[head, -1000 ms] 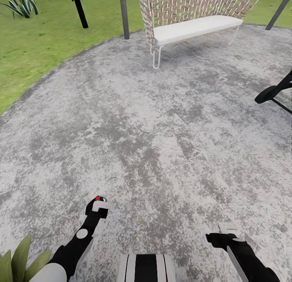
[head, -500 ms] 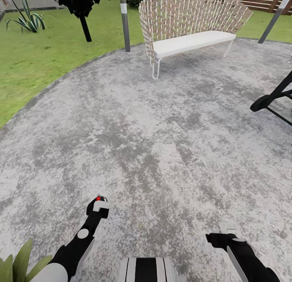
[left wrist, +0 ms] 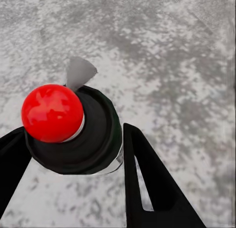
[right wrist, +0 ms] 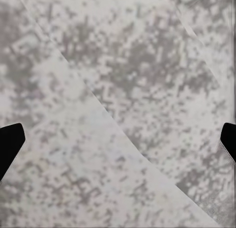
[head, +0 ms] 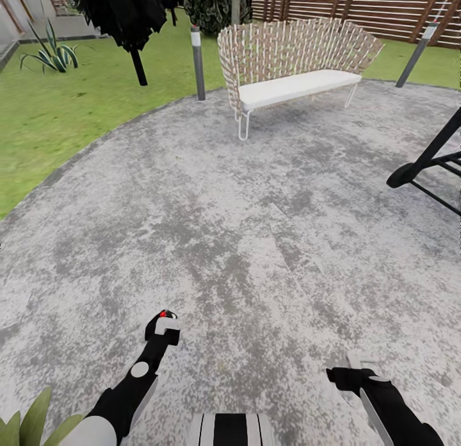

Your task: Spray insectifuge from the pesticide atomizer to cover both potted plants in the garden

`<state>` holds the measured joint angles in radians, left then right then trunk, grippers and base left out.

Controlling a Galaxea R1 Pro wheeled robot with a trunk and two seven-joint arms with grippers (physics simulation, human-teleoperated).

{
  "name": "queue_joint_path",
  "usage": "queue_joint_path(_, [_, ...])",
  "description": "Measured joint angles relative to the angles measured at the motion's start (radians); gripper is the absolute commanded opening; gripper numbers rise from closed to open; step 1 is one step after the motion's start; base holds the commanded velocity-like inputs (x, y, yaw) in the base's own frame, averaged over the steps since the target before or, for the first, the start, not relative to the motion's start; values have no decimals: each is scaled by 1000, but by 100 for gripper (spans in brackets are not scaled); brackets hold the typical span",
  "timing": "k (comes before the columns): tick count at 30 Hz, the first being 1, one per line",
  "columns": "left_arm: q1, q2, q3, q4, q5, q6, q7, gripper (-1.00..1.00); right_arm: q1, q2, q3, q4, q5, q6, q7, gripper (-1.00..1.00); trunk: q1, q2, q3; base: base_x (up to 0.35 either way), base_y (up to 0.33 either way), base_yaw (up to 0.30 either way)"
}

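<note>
Gripping atomizer point(left wrist: 73, 127), left fingers point(left wrist: 152, 184) closed.

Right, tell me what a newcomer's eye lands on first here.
First the woven bench with its white seat, standing at the far edge of the round gravel patio with the slatted wooden fence behind it. Then, in the left wrist view, the bright red ball on a dark round object held between the left hand fingers. Green leaves poke in at the head view's bottom left corner.
</note>
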<state>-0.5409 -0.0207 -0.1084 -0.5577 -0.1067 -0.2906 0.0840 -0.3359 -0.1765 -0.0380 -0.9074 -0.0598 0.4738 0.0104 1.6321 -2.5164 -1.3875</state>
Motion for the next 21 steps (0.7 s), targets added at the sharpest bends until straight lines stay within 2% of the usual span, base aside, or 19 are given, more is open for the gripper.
queue_joint_path(5, [0, -42, 1, -1, 0, 0, -1, -100, 0, 0, -1, -1, 0, 1, -1, 100, -2, 1, 19, 0, 0, 0])
queue_joint_path(9, [0, -49, 0, -33, 1, 3, -1, -100, 0, 0, -1, -2, 0, 1, -1, 100, -4, 2, 35, 0, 0, 0])
queue_joint_path(17, [0, -50, 1, -43, 10, 10, -1, -100, 0, -1, -1, -10, 0, 0, -1, 100, -8, 4, 66, 0, 0, 0])
queue_joint_path(21, [0, -60, 2, -44, 48, 94, -3, -100, 0, -2, -1, -30, 2, 0, -1, 100, -9, 5, 81, 0, 0, 0])
